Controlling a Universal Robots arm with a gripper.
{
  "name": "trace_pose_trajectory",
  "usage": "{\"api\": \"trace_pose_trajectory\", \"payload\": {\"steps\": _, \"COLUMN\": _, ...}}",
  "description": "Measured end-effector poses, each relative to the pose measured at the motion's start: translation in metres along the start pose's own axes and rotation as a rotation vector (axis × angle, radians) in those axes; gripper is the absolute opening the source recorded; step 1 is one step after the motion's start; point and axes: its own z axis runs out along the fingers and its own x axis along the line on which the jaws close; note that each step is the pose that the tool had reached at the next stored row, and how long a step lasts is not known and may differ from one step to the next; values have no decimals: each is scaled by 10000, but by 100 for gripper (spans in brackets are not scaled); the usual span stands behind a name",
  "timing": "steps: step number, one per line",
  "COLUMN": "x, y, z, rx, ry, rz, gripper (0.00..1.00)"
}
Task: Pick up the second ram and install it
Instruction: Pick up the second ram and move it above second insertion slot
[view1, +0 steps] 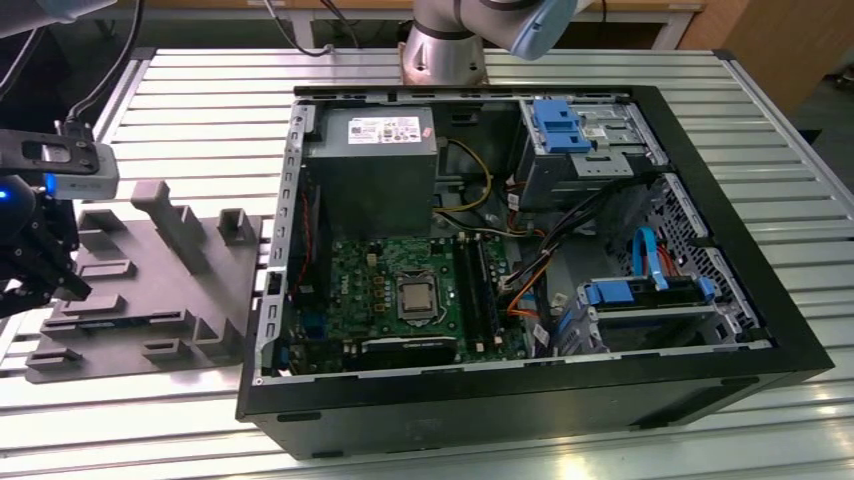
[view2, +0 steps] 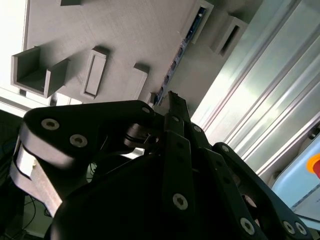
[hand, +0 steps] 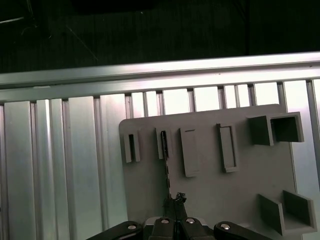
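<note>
- slatted metal table (view1: 187, 90), its ribs running across the exterior view
- flat grey tray (view1: 127, 300) lying on it at the exterior view's left
- open black computer case (view1: 534, 405) on its side, just beside the tray

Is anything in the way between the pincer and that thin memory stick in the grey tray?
Nothing visible. In the first wrist view the pincer sits right at one end of the memory stick, which stands on edge in the grey tray, with no object between them.
</note>
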Motion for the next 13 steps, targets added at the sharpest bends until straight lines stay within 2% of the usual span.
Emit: {"api": "trace_pose_trajectory", "payload": {"steps": 13, "x": 1, "y": -1, "z": 35, "rx": -1, "ry": 1, "rz": 0, "gripper": 11}}
